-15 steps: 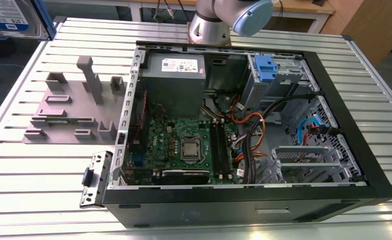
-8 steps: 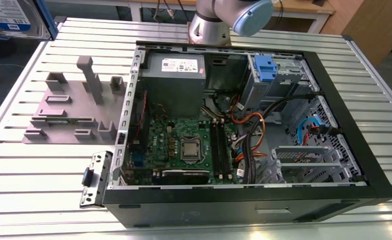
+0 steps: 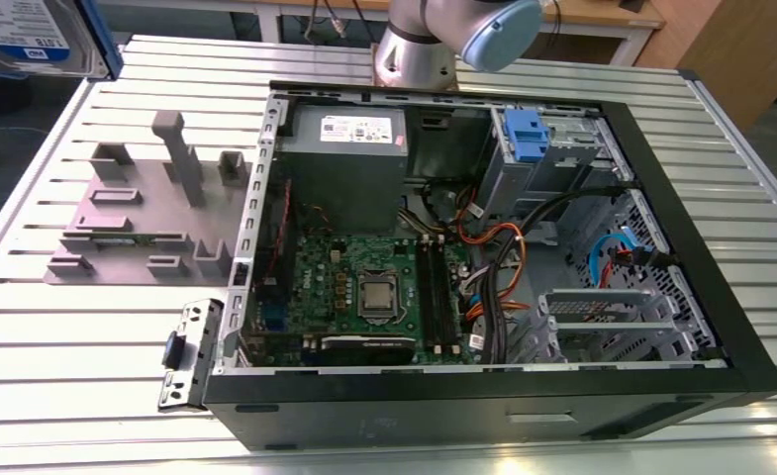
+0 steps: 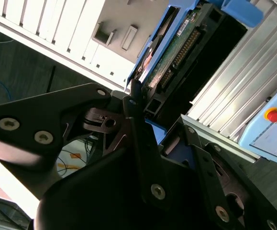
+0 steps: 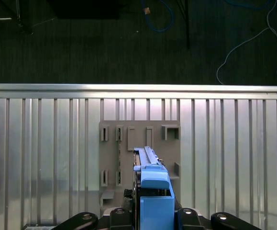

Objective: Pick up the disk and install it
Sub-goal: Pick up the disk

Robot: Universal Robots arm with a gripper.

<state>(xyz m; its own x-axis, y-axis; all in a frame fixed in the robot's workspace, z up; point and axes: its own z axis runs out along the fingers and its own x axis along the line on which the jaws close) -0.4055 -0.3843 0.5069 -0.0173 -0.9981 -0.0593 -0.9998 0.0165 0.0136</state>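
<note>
your pincer (image 4: 137, 103) is clamped on the disk (image 4: 174, 52): in the second wrist view the black fingers (image 4: 131, 108) press against its near edge. the green circuit-board side and a row of connector pins face that camera, and the blue bracket runs along the rim. in the first wrist view you see the disk (image 5: 155, 191) edge-on, its blue bracket standing straight out from the pincer's black body.

beyond the disk, in that same view, lies the grey fixture (image 5: 124, 163), a flat plate with small upright slots and posts, resting on the slatted metal desk (image 5: 42, 143). the disk hangs over this fixture and well above the desk. past the desk's far rail there is dark floor (image 5: 81, 48) with a blue cable (image 5: 157, 9) and a white cable (image 5: 243, 52) lying on it. in the second wrist view a red button (image 4: 272, 115) sits on a pale blue box at the desk's edge.

in the exterior view the disk (image 3: 25, 35) shows in the upper corner on the exterior view's left, label side towards the camera, well apart from the open computer case (image 3: 494, 406). the grey fixture (image 3: 124, 213) lies just beside the case on that same side. inside the case you can make out the grey power-supply box (image 3: 348, 158), the green motherboard (image 3: 361, 287) and a blue latch (image 3: 527, 134) on a metal cage. the arm (image 3: 428, 40) stands behind the case.
</note>
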